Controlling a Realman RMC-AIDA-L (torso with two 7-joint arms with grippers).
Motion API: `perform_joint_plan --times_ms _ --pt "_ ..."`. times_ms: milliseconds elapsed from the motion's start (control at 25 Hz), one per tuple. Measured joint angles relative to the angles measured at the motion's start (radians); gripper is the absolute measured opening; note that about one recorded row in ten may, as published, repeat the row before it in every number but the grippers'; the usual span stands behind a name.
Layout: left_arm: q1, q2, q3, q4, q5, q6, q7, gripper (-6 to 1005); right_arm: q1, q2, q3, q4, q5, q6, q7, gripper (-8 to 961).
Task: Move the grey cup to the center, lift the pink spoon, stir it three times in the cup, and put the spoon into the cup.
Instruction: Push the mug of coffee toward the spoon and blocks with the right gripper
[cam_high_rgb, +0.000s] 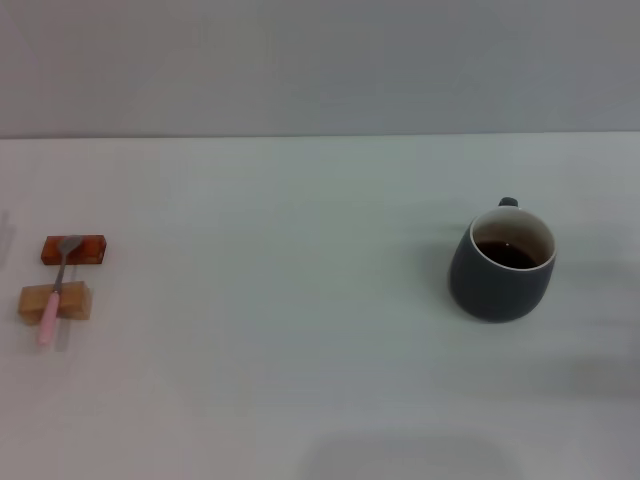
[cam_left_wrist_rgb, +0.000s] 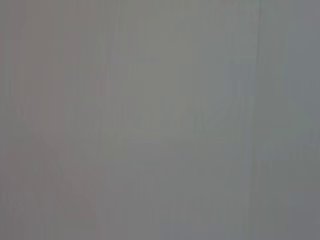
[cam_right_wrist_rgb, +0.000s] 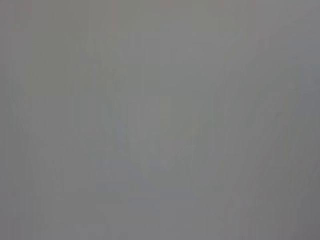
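Observation:
The grey cup (cam_high_rgb: 502, 266) stands upright on the right side of the white table in the head view, dark brown liquid inside and its small handle turned toward the far side. At the far left lies the pink spoon (cam_high_rgb: 54, 292), resting across two small blocks with its metal bowl on the farther one and its pink handle pointing toward the near edge. Neither gripper shows in the head view. Both wrist views show only a plain grey surface.
A reddish-brown block (cam_high_rgb: 74, 250) and a pale wooden block (cam_high_rgb: 55, 301) sit under the spoon at the far left. The white table (cam_high_rgb: 300, 330) runs back to a grey wall.

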Motion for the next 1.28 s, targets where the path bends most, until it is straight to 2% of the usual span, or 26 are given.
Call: perform_joint_plan --times_ms 960,1280 --pt "-0.009 0.000 -0.009 0.005 0.001 0.001 0.000 751 -0.028 0.006 -0.077 0.030 0.002 0.055 0.002 266" --pt "-0.009 0.000 -0.011 0.008 0.001 0.005 0.000 751 -0.029 0.004 -0.115 0.047 0.005 0.117 0.002 228"
